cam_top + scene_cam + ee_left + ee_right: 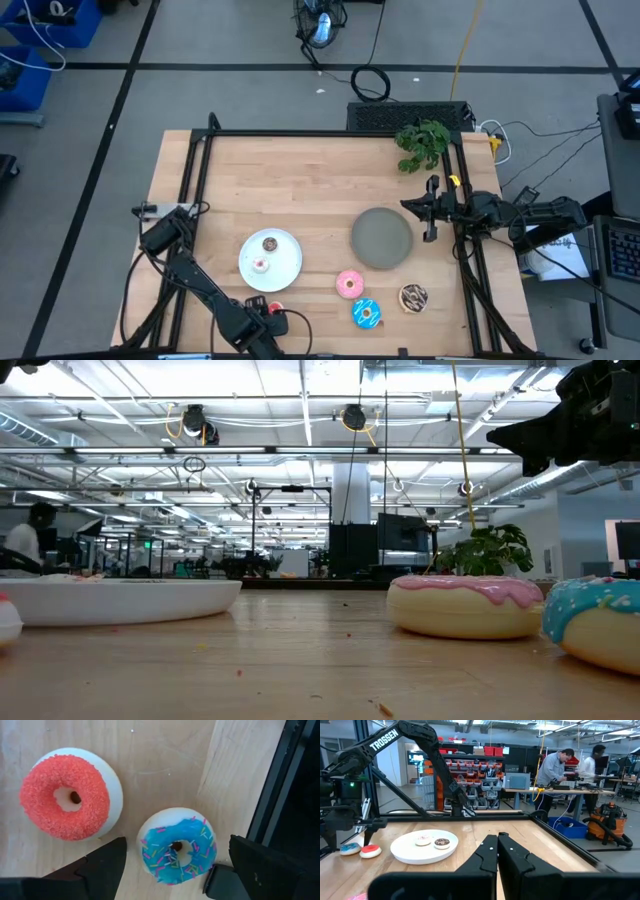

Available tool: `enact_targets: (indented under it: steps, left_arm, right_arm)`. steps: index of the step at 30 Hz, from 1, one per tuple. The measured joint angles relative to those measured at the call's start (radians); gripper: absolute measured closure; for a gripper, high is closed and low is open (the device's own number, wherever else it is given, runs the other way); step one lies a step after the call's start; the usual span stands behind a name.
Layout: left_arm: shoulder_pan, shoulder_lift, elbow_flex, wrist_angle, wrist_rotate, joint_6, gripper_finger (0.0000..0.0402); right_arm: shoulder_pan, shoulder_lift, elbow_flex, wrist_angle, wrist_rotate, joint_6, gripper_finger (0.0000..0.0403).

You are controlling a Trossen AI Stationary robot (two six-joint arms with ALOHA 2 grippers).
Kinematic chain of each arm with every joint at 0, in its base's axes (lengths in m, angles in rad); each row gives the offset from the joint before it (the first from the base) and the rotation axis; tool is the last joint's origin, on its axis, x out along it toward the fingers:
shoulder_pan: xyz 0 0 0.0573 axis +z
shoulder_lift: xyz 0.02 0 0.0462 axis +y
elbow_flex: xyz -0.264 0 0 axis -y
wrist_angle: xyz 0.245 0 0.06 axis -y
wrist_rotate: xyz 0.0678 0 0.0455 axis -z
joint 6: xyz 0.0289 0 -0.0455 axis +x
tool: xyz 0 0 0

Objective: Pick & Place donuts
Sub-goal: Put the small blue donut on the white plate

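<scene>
In the left wrist view a tiny blue sprinkled donut lies flat on the table between the fingers of my open left gripper, which points down near the table's front edge. A tiny red donut lies flat beside it. The white plate holds a tiny brown donut and a tiny white one. The larger pink, blue and brown donuts lie on the table front right. My right gripper is shut and waits at the right edge.
A round grey plate sits right of the white plate. A green plant stands at the far right corner. The black frame rail runs close beside the tiny blue donut. People work at benches in the room beyond.
</scene>
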Motion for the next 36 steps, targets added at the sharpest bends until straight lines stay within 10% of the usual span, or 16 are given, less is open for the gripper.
enact_targets:
  steps: [19,36]
  left_arm:
    - [0.004,-0.026,-0.02,0.023,0.033,0.031,0.0222]
    - [0.051,-0.361,-0.017,-0.063,-0.098,0.174,0.0243]
  right_arm:
    - [0.0,0.0,0.0,-0.001,0.0,0.0,0.0403]
    - [0.0,0.0,0.0,0.0,-0.001,0.007,0.0403]
